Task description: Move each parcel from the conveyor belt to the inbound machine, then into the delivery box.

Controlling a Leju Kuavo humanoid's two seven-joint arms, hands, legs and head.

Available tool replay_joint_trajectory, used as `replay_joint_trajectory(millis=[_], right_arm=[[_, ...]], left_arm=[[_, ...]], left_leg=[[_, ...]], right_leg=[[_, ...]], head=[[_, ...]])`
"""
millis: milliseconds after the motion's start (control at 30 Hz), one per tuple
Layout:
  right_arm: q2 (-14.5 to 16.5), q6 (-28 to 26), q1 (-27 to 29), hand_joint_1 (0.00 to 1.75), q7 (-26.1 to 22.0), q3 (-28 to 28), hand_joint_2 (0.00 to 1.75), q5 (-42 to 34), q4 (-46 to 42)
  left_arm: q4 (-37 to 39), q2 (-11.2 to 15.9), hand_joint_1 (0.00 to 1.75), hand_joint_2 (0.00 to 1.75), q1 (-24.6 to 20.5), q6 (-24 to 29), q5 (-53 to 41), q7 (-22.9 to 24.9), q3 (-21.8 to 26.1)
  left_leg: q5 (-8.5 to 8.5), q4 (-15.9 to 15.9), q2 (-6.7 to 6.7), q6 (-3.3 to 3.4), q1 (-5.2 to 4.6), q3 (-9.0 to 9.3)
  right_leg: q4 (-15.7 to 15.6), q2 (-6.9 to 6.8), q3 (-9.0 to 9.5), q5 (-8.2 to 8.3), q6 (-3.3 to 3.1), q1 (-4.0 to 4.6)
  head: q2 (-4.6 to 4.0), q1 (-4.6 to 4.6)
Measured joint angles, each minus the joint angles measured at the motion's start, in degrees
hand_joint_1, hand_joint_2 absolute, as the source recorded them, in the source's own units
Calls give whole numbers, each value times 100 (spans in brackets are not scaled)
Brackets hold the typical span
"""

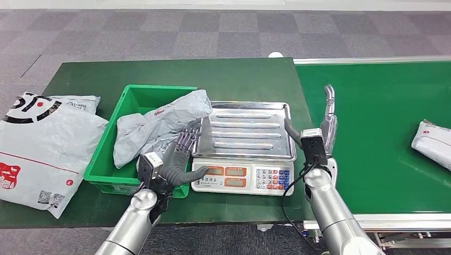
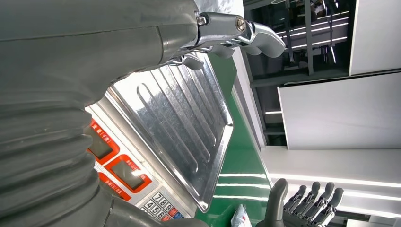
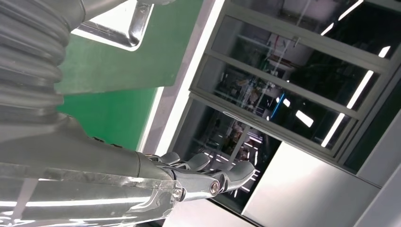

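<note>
You have four parcels in sight, all soft poly mailers. The largest (image 1: 42, 149) is white-grey with red and black print and a small code label, lying flat on the dark green bench (image 1: 159, 74), well out to the left of the left hand (image 1: 175, 159). The second, a crumpled plain grey parcel (image 1: 159, 125), is draped over the right wall of the one green delivery box (image 1: 103, 159), its upper corner lapping onto the scale's tray; the left fingers (image 1: 187, 139) sit just at its lower right edge, and you cannot tell whether they touch it. The third parcel (image 1: 432, 142), white with red print, lies on the bright green conveyor belt (image 1: 383, 159), well to the right of the right hand (image 1: 325, 130).

One scale, the inbound machine (image 1: 243, 146), stands between the two hands: a ribbed steel tray over a front panel with orange-framed displays and a keypad.

Your left fingers are loosely spread and hold nothing, thumb reaching toward the scale's front panel. The right hand stands upright just beside the tray's right edge, fingers extended and apart, also holding nothing.
</note>
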Motion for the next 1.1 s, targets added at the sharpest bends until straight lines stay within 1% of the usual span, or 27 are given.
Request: replay_joint_trajectory(millis=[1100], right_arm=[[3,50,-108,0,0,91,175,-43,251]], left_arm=[[-80,9,0,175,36,61,-50,0,0]], left_leg=[[0,0,0,0,0,0]], right_leg=[[0,0,0,0,0,0]], head=[[0,0]])
